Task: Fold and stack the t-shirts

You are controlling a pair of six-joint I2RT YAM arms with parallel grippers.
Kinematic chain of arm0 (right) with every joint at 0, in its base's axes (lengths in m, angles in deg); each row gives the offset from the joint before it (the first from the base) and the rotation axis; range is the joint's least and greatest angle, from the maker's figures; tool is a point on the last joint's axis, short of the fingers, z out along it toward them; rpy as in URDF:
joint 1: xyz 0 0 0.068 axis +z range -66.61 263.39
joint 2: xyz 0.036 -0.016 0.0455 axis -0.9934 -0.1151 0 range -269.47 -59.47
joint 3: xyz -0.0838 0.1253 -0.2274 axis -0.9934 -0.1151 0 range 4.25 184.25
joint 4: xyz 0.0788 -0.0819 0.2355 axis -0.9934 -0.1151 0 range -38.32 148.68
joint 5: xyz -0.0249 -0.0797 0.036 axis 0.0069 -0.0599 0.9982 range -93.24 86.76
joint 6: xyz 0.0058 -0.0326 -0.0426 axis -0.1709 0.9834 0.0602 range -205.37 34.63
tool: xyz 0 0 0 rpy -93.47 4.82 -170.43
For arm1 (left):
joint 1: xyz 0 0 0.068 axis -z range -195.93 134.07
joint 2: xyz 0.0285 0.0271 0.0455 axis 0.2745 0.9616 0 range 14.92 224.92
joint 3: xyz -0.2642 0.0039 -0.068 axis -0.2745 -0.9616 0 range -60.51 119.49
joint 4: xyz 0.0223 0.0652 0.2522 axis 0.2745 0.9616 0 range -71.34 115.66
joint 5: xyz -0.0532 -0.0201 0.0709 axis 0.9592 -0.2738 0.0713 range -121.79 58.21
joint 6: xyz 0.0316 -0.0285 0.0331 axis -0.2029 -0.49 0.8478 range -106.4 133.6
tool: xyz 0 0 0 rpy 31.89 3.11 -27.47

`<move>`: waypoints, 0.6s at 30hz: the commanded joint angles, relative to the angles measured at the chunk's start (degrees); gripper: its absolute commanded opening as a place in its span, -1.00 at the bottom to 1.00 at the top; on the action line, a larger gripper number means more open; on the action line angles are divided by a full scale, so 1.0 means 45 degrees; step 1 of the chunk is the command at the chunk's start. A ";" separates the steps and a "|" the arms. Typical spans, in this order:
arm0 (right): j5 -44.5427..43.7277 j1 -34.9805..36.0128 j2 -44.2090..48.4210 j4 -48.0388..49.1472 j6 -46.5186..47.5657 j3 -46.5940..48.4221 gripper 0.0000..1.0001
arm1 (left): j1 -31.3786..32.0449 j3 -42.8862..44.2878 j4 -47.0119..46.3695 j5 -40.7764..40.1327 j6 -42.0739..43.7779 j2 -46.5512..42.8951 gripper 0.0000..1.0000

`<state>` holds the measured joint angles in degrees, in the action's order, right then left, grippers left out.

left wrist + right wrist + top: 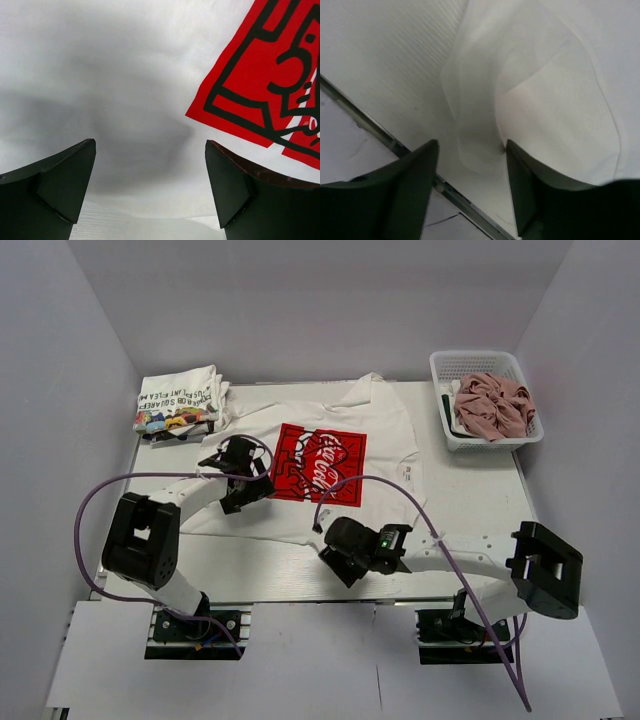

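Look at the white t-shirt with the red square print (320, 462): flat and face up in the middle of the table (480, 510), not yet folded. Farther back on the left, find a folded stack (178, 405); back on the right, a pink t-shirt (492, 408) bunched up in the white basket (440, 365). Left gripper (150, 192): spread wide, low over plain white cloth just beside the red print, holding nothing. Right gripper (470, 185): also spread apart, down at the near hem, with a little fold of the edge between the two fingers but not pinched. Could go wrong in a few ways from here. By shutting too early or too high on the right, might catch only the top layer and leave the back layer lying there, so a messy fold. Harder on the left: no edge between those fingers, only smooth flat cloth, so likely to slip off or to pinch up a bump in the middle. With one side lifted before the other, likely to pull the print crooked and drag in wrinkles. Also very near the front edge of the table on the right, so easy to tug the hem off the table or bump the edge.
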<state>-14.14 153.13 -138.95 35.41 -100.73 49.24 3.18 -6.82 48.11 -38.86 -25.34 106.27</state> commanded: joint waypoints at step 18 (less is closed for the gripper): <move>-0.3809 -0.2094 0.0028 -0.1454 -0.0792 0.2988 -1.00 | -0.0146 0.2242 0.0425 -0.1492 -0.0156 -0.0029 1.00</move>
<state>-27.97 147.18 -137.01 28.84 -107.15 59.82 2.99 -2.21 48.85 -42.47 -26.30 104.66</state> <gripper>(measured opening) 0.014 0.998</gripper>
